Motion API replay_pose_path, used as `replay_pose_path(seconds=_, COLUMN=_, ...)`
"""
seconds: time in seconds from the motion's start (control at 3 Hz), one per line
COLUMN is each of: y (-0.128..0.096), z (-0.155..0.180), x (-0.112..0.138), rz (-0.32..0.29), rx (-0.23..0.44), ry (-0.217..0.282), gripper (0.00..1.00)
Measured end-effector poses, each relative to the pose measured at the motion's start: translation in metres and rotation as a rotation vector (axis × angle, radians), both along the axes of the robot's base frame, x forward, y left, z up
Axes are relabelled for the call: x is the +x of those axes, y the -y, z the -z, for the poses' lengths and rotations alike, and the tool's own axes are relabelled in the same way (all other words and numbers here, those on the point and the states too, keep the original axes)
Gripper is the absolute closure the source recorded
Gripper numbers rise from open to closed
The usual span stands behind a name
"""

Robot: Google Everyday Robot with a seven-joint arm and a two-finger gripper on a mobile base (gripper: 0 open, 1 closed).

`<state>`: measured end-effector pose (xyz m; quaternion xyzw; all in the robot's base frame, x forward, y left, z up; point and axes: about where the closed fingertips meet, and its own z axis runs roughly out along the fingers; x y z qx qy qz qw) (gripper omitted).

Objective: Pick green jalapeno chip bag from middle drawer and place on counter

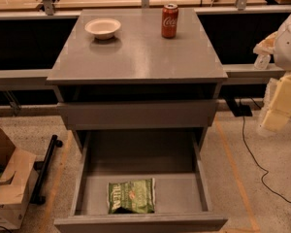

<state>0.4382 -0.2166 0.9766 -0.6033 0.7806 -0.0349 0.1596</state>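
Dark-green crinkly jalapeno chip bag (131, 196) w/ white lettering lies flat in the wide grey box drawer (184, 198), which is pulled out. The bag sits by the drawer's front wall, a bit left of ctr. The smooth grey counter (140, 57) above carries a white round bowl (103, 27) near its back-left corner & a red soda can (169, 20) upright near the back edge, right of ctr. The pale cream gripper (281, 101) hangs beyond the counter's right edge, by the front-right corner, apart from the cabinet; spread wide open. Brown cardboard box (7, 188) on floor, left.
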Motion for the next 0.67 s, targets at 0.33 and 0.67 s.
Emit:
replay_pose_path(seconds=0.33, y=0.0, z=0.0, x=0.0, rz=0.0, rx=0.0, ry=0.0, gripper=0.0)
replay_pose_path(seconds=0.67, y=0.005, z=0.015, x=0.0, rz=0.019, rx=0.028, ry=0.002, gripper=0.0)
